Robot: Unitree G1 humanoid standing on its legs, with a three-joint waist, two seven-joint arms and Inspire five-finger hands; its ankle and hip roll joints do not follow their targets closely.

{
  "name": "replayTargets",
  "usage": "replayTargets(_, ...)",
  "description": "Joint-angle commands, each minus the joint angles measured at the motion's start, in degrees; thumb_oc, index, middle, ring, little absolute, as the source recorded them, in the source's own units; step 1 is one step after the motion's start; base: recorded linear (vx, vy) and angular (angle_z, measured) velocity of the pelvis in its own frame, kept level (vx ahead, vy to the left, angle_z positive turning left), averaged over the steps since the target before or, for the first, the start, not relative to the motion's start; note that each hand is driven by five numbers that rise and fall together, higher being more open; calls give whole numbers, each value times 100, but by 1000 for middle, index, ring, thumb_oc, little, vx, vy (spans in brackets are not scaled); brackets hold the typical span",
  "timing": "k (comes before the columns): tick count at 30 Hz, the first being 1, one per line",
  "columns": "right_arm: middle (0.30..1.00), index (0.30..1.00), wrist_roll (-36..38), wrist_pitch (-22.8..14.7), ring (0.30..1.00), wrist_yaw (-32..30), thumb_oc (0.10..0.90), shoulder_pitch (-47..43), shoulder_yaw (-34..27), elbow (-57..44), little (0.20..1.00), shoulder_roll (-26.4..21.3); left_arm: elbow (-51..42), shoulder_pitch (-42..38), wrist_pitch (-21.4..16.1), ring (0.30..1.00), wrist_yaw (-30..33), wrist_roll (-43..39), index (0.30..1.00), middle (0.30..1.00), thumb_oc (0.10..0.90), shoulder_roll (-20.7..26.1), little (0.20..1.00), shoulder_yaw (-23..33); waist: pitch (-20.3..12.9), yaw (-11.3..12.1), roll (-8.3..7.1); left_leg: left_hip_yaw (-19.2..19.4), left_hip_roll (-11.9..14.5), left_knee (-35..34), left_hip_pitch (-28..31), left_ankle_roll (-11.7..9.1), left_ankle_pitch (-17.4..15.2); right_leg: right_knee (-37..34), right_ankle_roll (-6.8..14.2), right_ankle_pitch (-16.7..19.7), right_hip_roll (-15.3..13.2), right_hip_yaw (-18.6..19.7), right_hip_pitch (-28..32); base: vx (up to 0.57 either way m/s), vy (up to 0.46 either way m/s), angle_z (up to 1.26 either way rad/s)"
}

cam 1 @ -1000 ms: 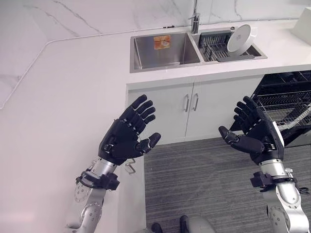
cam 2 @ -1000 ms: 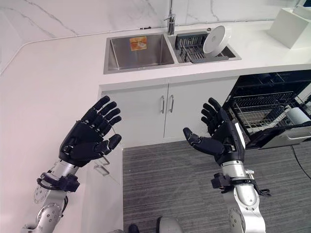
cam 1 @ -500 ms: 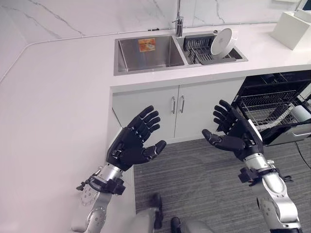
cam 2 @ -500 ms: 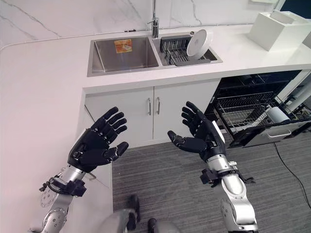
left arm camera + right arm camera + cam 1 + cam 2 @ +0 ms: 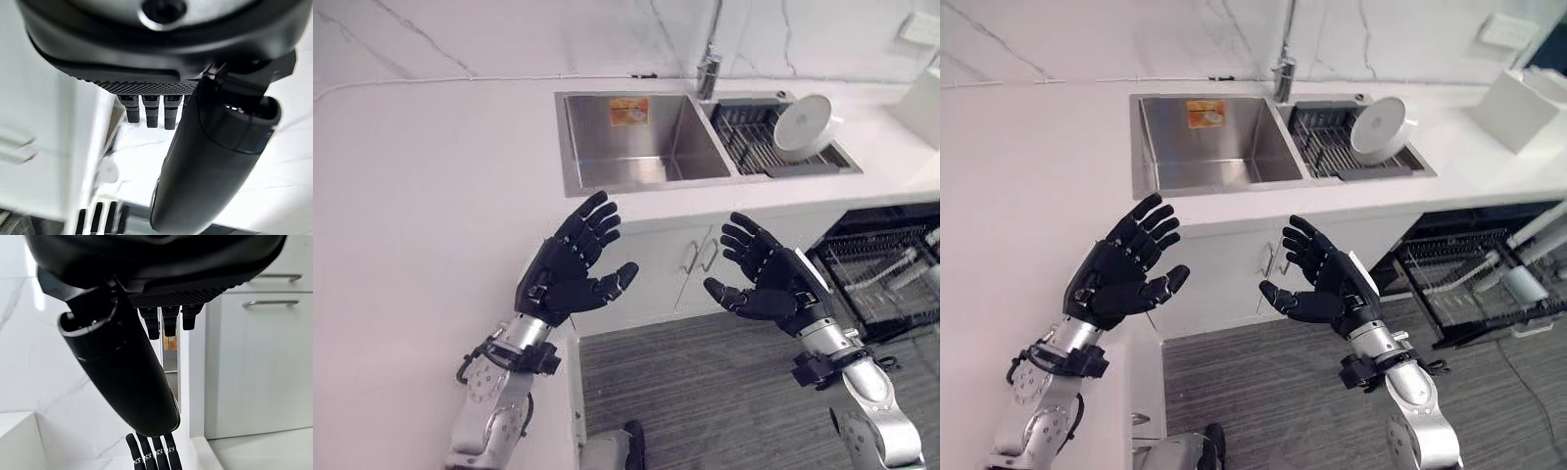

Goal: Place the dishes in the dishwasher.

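A white plate (image 5: 802,126) leans on edge in the dark drying rack (image 5: 752,137) in the right half of the steel sink (image 5: 641,147). The open dishwasher (image 5: 891,274) shows its wire rack (image 5: 1469,286) at the lower right, under the counter. Both hands are raised, palms facing each other, in front of the white cupboards. My left hand (image 5: 570,272) is open and holds nothing; my right hand (image 5: 770,284) is open and holds nothing too. Both are well short of the plate. My left hand (image 5: 210,161) and my right hand (image 5: 122,367) also show in their wrist views with straight fingers.
A tap (image 5: 709,69) stands behind the sink. The white counter (image 5: 431,196) runs along my left and wraps round to the sink. A white box (image 5: 1520,108) sits on the counter at the far right. Grey carpet floor (image 5: 1273,401) lies before the cupboard doors (image 5: 1234,274).
The camera has moved closer to the sink, so the whole scene has shifted. Both hands stay raised and open; the right hand now sits nearer the left.
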Motion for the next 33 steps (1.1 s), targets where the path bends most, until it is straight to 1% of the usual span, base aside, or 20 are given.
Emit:
replayTargets(1, 900, 900, 360, -467, 900, 69, 800, -490, -235, -92, 900, -193, -747, -320, -424, 900, -38, 106, 900, 900, 800, 114, 900, -177, -329, 32, 203, -318, 343, -275, -140, -710, -399, -2993, -510, 375, -267, -1001, 1013, 101, -142, 39)
replayTargets(2, 900, 900, 430, -521, 900, 75, 800, -480, -247, -76, 900, -219, -754, -376, -412, 900, -75, 105, 900, 900, 800, 160, 900, -192, -279, 22, 193, -362, 410, -275, -93, -754, -414, -3506, -569, 349, -373, -1039, 1083, 81, -249, 34)
replayTargets(3, 900, 900, 561, -584, 900, 77, 800, -408, -315, -106, 900, -293, -764, -470, -418, 900, -134, 208, 900, 900, 800, 224, 900, -247, -182, -23, 150, -451, 494, -275, -25, -821, -444, -4132, -616, 403, -653, -919, 1007, 84, -339, 30)
replayTargets(4, 900, 900, 696, -572, 900, 68, 800, -400, -359, -159, 900, -345, -792, -548, -466, 900, -82, 457, 900, 900, 800, 262, 900, -364, -83, -66, 57, -425, 578, -275, 62, -863, -506, -4132, -508, 520, -1128, -759, 670, 84, -352, 42)
replayTargets(5, 900, 900, 727, -523, 900, 56, 800, -433, -350, -198, 900, -360, -818, -554, -504, 900, -24, 533, 900, 900, 800, 294, 900, -423, -44, -91, 9, -360, 643, -275, 137, -889, -557, -4132, -417, 704, -1356, -676, 476, 84, -282, 54)
replayTargets(7, 900, 900, 643, -323, 900, 59, 800, -559, -271, -284, 900, -326, -929, -546, -541, 900, 150, 623, 900, 900, 800, 341, 900, -476, 17, -137, -58, -242, 762, -275, 334, -910, -712, -4132, -254, 927, -1585, -369, 154, 148, -237, 31)
replayTargets(11, 900, 900, 717, -298, 900, -53, 800, -536, -273, -389, 900, -309, -1013, -567, -465, 900, 5, 606, 900, 900, 800, 399, 900, -509, -61, -170, -131, -244, 903, -275, 320, -952, -746, -4132, -226, 850, -1578, -156, 223, 164, -382, 15)
replayTargets(12, 900, 900, 720, -298, 900, -94, 800, -522, -241, -399, 900, -288, -1024, -593, -423, 900, -13, 615, 900, 900, 800, 452, 900, -530, -87, -189, -138, -314, 1012, -275, 333, -1003, -734, -4132, -222, 795, -1502, -39, 321, 156, -442, 71)
replayTargets(14, 900, 900, 774, -296, 900, -72, 800, -495, -230, -399, 900, -335, -1033, -589, -388, 900, 1, 584, 900, 900, 800, 500, 900, -512, -138, -190, -140, -359, 1118, -275, 326, -1063, -702, -4132, -195, 607, -1406, -86, 458, 157, -534, 66)
replayTargets(16, 900, 900, 834, -287, 900, -133, 800, -550, -146, -390, 900, -411, -1064, -554, -348, 900, 80, 574, 900, 900, 800, 518, 900, -496, -203, -161, -101, -440, 1295, -275, 341, -1198, -615, -4132, -197, 396, -1318, -180, 550, 169, -661, 28)
replayTargets(17, 900, 900, 879, -263, 900, -233, 800, -674, -34, -391, 900, -502, -1066, -469, -378, 900, 124, 511, 900, 900, 800, 543, 900, -435, -233, -152, -16, -504, 1471, -275, 407, -1316, -558, -4132, -195, 185, -1192, -214, 595, 162, -597, 1)
replayTargets(20, 900, 900, 881, -188, 900, -172, 800, -769, 60, -421, 900, -583, -1062, -242, -529, 900, 115, 372, 900, 900, 800, 515, 900, -252, -268, -154, 154, -601, 1622, -275, 492, -1481, -455, -4132, -339, 56, -1021, -192, 615, 126, -515, -12)
replayTargets(21, 900, 900, 818, -177, 900, -136, 800, -764, 122, -421, 900, -608, -1050, -129, -629, 900, 101, 291, 900, 900, 800, 483, 900, -187, -291, -184, 252, -622, 1695, -275, 519, -1534, -391, -4132, -454, 7, -887, -157, 615, 82, -507, -22)
replayTargets(22, 900, 900, 788, -182, 900, -111, 800, -750, 150, -403, 900, -622, -1037, -78, -669, 900, 84, 208, 900, 900, 800, 468, 900, -159, -303, -205, 286, -610, 1744, -275, 525, -1565, -339, -4132, -521, -9, -824, -169, 621, 58, -543, -20)
replayTargets(24, 900, 900, 732, -217, 900, -34, 800, -699, 208, -365, 900, -650, -1024, 33, -688, 900, 40, -38, 900, 900, 800, 412, 900, -134, -308, -248, 317, -547, 1799, -275, 538, -1594, -228, -4132, -668, -58, -701, -235, 664, 18, -493, -10)
replayTargets(26, 900, 900, 696, -317, 900, 85, 800, -605, 205, -339, 900, -692, -982, 118, -585, 900, -74, -559, 900, 900, 800, 311, 900, -138, -311, -320, 311, -419, 1806, -275, 547, -1574, -140, -4132, -820, -119, -583, -322, 726, -5, -476, 19)
replayTargets(28, 900, 900, 605, -504, 900, 201, 800, -498, 101, -321, 900, -753, -848, 78, -665, 900, -59, -704, 900, 900, 800, 167, 900, -206, -334, -467, 316, -66, 1911, -275, 570, -1582, -29, -4132, -938, -184, -561, -518, 764, -34, -365, 32)
replayTargets(30, 900, 900, 673, -574, 900, 123, 800, -467, 14, -303, 900, -820, -808, 32, -742, 900, -31, -601, 900, 900, 800, 129, 900, -274, -348, -530, 300, 154, 1806, -275, 636, -1559, -93, -4132, -957, -213, -615, -653, 781, -21, -206, 67)
replayTargets(32, 900, 900, 708, -649, 900, 145, 800, -351, -101, -315, 900, -762, -835, 152, -810, 900, -144, -553, 900, 900, 800, 72, 900, -187, -353, -499, 440, -203, 1263, -275, 508, -1486, -325, -4132, -910, -227, -517, -670, 776, 7, -61, 72)
replayTargets(33, 900, 900, 676, -646, 900, 183, 800, -298, -116, -340, 900, -697, -874, 231, -813, 900, -195, -545, 900, 900, 800, 50, 900, -126, -360, -495, 503, -325, 1164, -275, 439, -1466, -374, -4132, -898, -236, -465, -655, 775, 35, 27, 38)
